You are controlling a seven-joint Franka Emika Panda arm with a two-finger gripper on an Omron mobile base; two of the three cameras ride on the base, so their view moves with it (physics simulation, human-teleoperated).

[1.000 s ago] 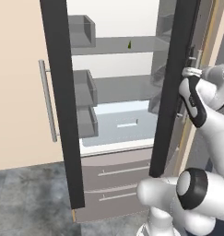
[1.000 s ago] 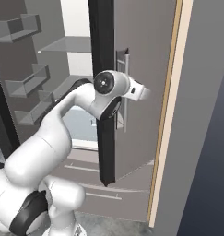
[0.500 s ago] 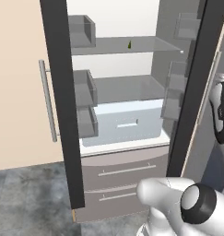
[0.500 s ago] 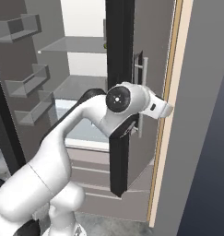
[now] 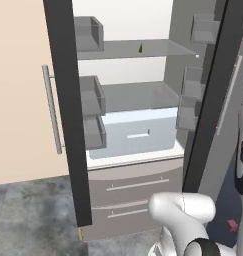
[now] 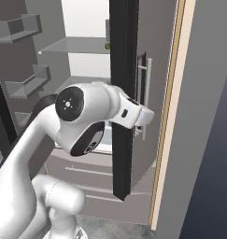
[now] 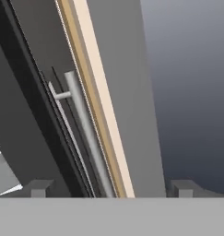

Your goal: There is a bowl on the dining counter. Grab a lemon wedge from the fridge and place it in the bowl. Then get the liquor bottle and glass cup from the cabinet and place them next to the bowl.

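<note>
The fridge [image 5: 133,185] stands with both doors swung out, grey shelves and two drawer fronts showing. A small lemon wedge [image 5: 140,48] sits on the top shelf, and its edge peeks past the right door [image 6: 107,45]. My gripper [image 7: 112,188] is open with nothing between its fingertips. It sits close to the right door's long bar handle [image 7: 83,129], on that door's outer face, without touching it. From the right base view my hand [image 6: 142,117] is beside that handle [image 6: 146,88]. The bowl, dining counter, liquor bottle, glass cup and cabinet are out of view.
The left door's black edge [image 5: 68,125] and its bar handle [image 5: 52,110] stand before a tan panel [image 5: 18,100]. The right door [image 5: 208,125] angles out near my arm. A tan-edged grey wall [image 6: 199,116] rises just right of my hand. A white bin [image 5: 138,132] fills the lower shelf.
The right fridge door has swung wider. My hand has let go of its handle and the jaws have opened. The arm has moved right and nearer the camera.
</note>
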